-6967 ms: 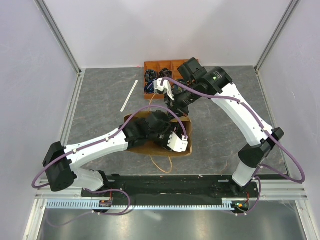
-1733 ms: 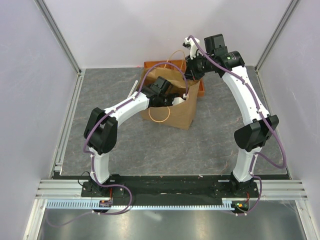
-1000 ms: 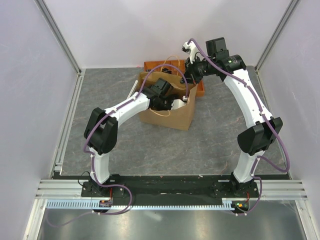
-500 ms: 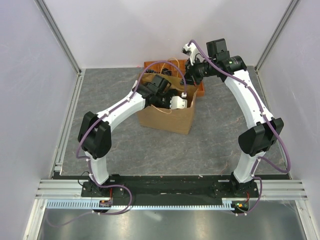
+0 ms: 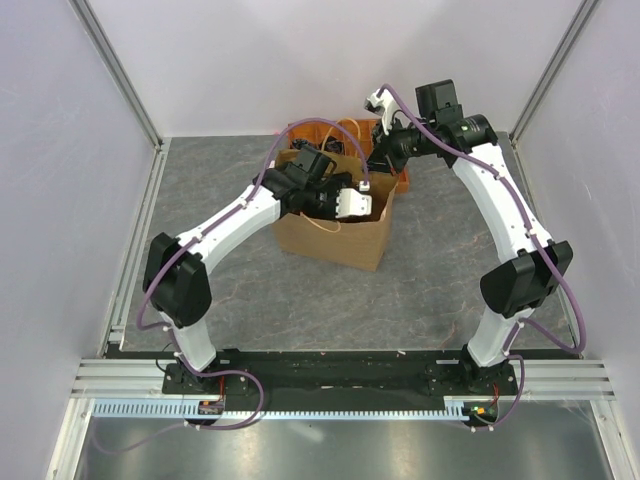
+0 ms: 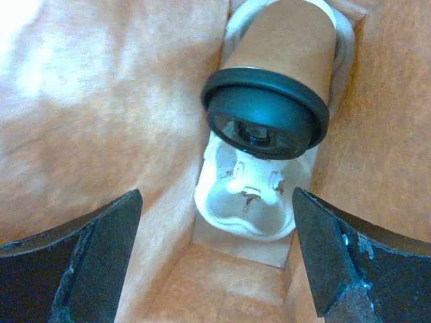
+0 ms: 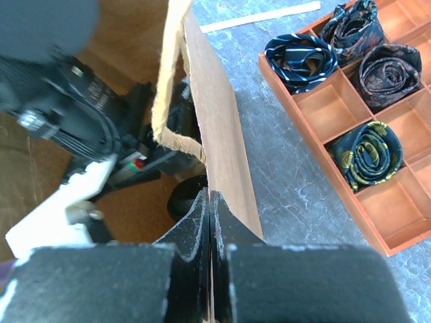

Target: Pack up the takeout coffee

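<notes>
Left hand (image 6: 215, 196) is gaping wide below the takeout coffee (image 6: 286, 40), upper centre; right hand (image 7: 210, 202) is pinching the bag (image 7: 225, 155). Light, crushable: likely best gripped beneath its lid (image 6: 266, 116).

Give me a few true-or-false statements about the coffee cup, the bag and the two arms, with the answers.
1. The left gripper is clamped on the cup. False: it is open, its fingers apart and clear of the cup.
2. The cup is inside the bag. True.
3. The cup's lid has come off. False: the black lid is on the cup.
4. The right gripper pinches the bag's edge. True.
5. The orange tray beside the bag holds rolled ties. True.
</notes>
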Motion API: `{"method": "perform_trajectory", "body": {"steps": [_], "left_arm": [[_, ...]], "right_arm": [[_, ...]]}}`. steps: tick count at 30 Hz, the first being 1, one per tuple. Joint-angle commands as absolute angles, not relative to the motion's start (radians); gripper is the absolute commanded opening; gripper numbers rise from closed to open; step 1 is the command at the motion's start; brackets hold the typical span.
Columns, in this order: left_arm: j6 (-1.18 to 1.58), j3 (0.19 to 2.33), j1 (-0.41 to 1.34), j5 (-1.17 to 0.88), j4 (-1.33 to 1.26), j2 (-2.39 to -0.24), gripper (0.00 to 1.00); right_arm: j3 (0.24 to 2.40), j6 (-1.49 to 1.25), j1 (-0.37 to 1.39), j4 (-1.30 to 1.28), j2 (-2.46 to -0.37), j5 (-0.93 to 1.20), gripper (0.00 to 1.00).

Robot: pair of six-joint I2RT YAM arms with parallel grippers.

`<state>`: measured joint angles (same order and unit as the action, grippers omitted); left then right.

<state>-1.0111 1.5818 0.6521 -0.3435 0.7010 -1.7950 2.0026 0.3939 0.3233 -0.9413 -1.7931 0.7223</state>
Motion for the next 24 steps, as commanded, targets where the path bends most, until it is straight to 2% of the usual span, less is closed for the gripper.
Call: {"method": "perform_trajectory", "body": {"steps": [1, 14, 24], "left_arm": [[-0.977, 1.577, 0.655, -0.379, 0.664, -1.707, 1.00], [-0.901, 1.586, 0.623, -0.405, 0.650, -1.629, 1.00], [-0.799, 1.519, 0.591, -0.420, 0.552, -1.448, 1.00]], "right_arm": [[1.993, 0.426, 0.321, -0.923, -1.747, 0.759, 0.00], [1.951, 0.469, 0.322, -0.916, -1.715, 0.773, 0.00], [1.913, 0.508, 0.322, -0.896, -1.678, 0.804, 0.00]]}}
